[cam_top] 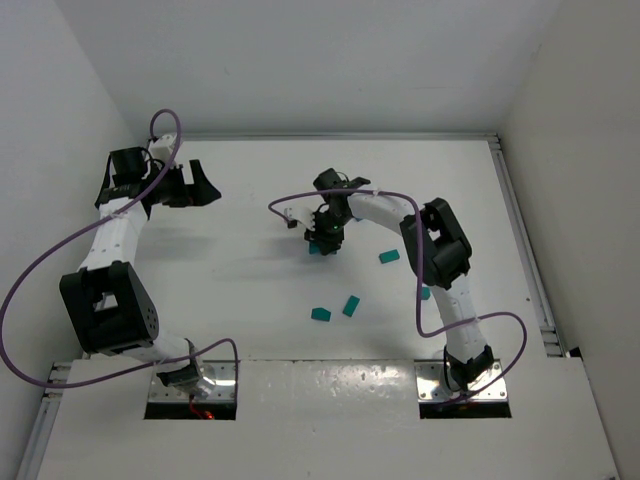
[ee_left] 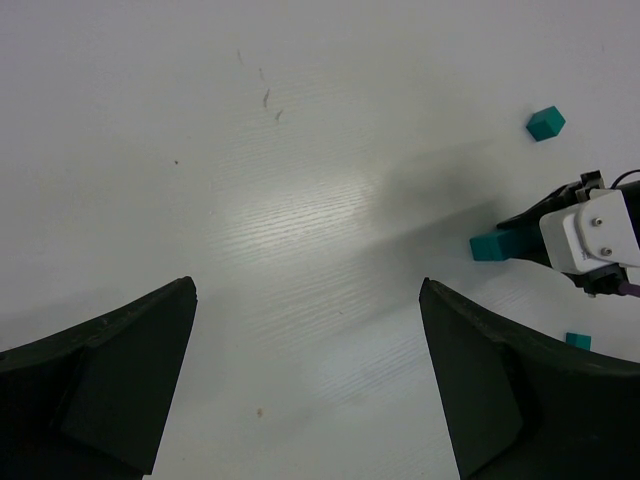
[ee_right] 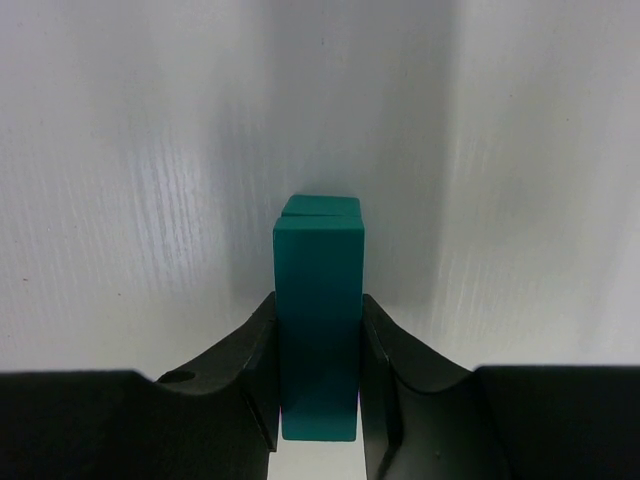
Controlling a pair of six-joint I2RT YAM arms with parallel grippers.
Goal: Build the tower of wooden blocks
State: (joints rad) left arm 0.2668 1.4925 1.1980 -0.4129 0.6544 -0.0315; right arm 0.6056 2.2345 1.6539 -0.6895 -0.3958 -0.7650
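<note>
White table (cam_top: 250,300) between white walls, with two robot arms and small teal wood blocks.
Nearest the arm bases we see two loose teal blocks (cam_top: 321,314) lying close together, and a third block (cam_top: 389,257) farther right. Beyond them the right gripper (cam_top: 327,238) points down, its fingers pressed against both sides of a teal block (ee_right: 318,300) lying flat; a second block (ee_right: 322,205) sits directly behind it. Farthest, at the left, the left gripper (ee_left: 308,300) hangs over the table, fingers spread wide, holding nothing.
</note>
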